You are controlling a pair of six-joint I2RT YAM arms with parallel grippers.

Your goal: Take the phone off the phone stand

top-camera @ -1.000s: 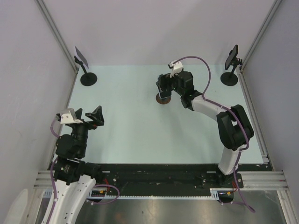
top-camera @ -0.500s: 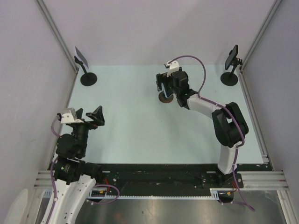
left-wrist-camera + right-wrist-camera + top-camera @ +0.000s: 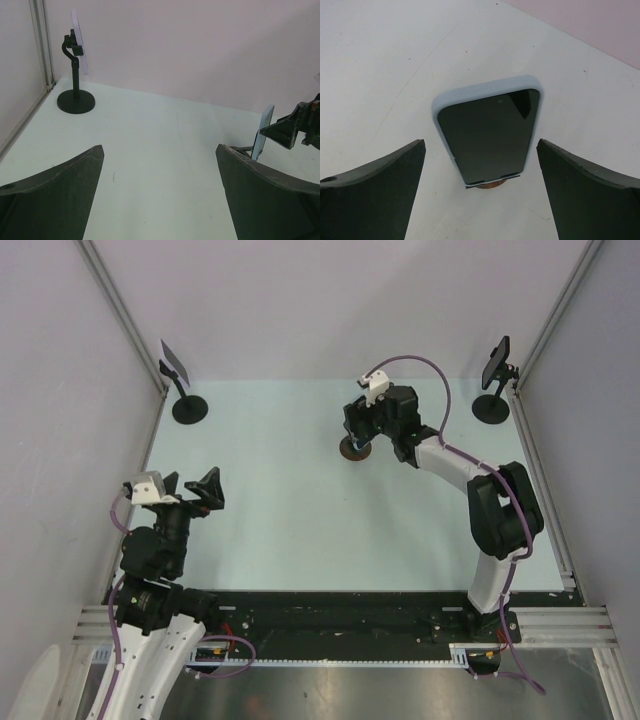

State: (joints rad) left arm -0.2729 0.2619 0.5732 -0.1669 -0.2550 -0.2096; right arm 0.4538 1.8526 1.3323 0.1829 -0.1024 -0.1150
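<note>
Jaws of right gripper (image 3: 481, 150) wide, facing dark-screened phone in pale blue case (image 3: 487, 132) on brown round-based stand (image 3: 487, 185); best to centre on case edges, close squarely, lift upward.

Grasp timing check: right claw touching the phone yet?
Apart. Right wrist view: the phone stands inside the open right claw, with bare table showing on both sides of it.
</note>
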